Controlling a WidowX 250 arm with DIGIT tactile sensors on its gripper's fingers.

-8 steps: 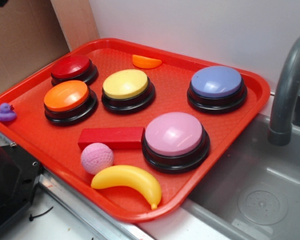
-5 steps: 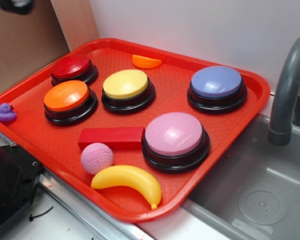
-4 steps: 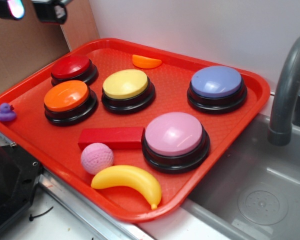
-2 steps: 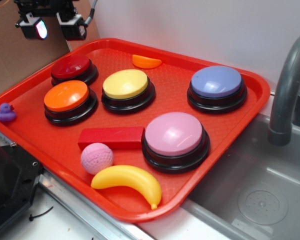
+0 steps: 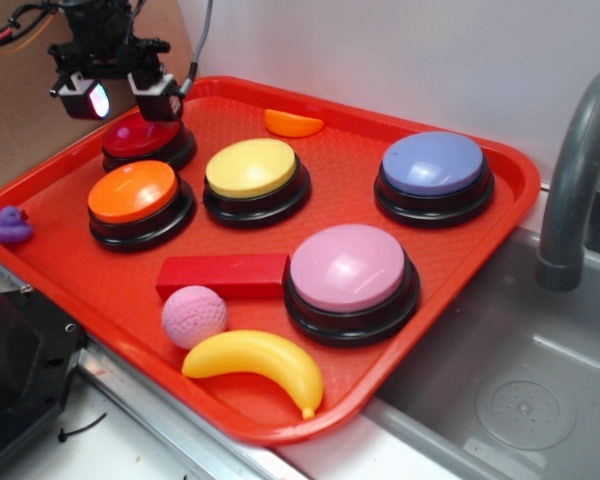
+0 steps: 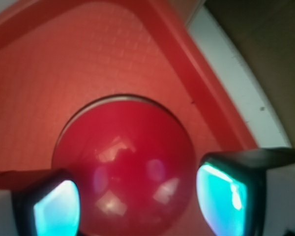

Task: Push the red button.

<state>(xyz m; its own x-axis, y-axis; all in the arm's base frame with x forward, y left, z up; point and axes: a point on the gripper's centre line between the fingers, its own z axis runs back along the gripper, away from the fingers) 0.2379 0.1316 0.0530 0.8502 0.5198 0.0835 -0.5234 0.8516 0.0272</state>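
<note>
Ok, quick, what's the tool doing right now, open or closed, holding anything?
Tool: open, holding nothing, fingers apart above the red button.

One camera stands off to the side, looking down at an angle over the whole tray [image 5: 500, 215]. The other rides on the hand [image 5: 120, 97], staring straight down, very close. Both catch the red button [image 5: 140, 140] [image 6: 123, 167].

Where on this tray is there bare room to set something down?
Bare tray runs between the yellow button and blue button, and right of the pink button. The left side is crowded: the claw above the red button, the orange button, block, ball, banana.
</note>
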